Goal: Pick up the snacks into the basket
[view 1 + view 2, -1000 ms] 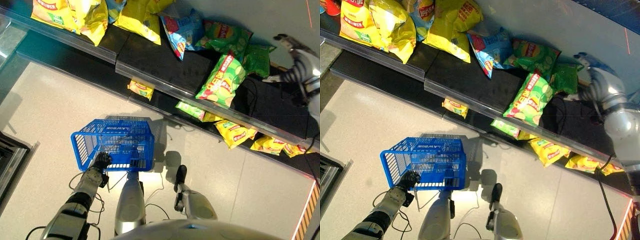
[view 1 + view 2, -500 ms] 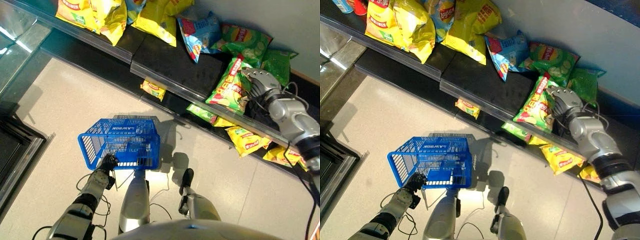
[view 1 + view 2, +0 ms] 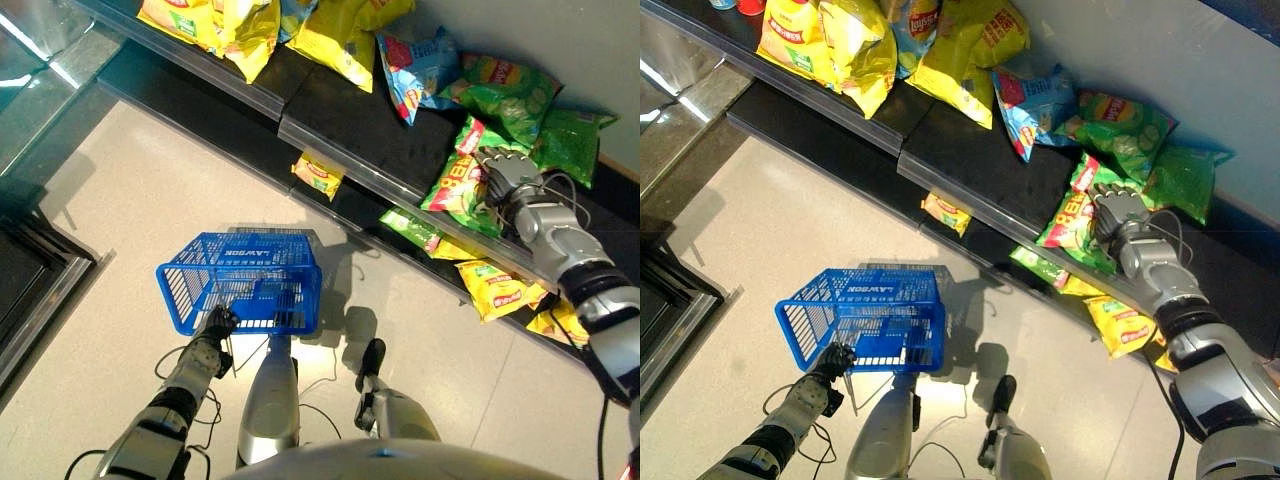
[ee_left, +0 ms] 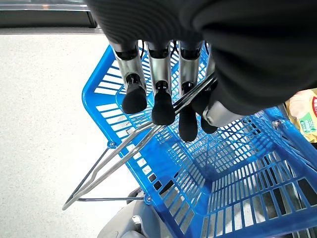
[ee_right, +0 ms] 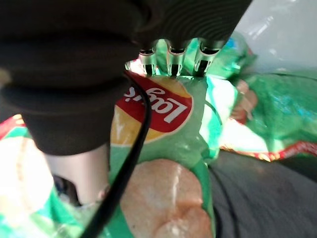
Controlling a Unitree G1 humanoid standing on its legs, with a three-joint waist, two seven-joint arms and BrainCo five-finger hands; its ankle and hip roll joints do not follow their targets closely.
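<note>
Basket: one blue basket hanging from the left hand, nothing seen inside.
Left hand: fingers curled round the basket's wire handle, at the 7 o'clock corner.
Right hand: laid on one green snack bag on the shelf at 2 o'clock; fingers open.
Green bags: two more just beside it.
Lower shelf: several yellow bags.

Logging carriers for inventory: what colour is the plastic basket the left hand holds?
Blue: the slatted plastic basket, held by the left hand, shows best in the left eye view.
</note>
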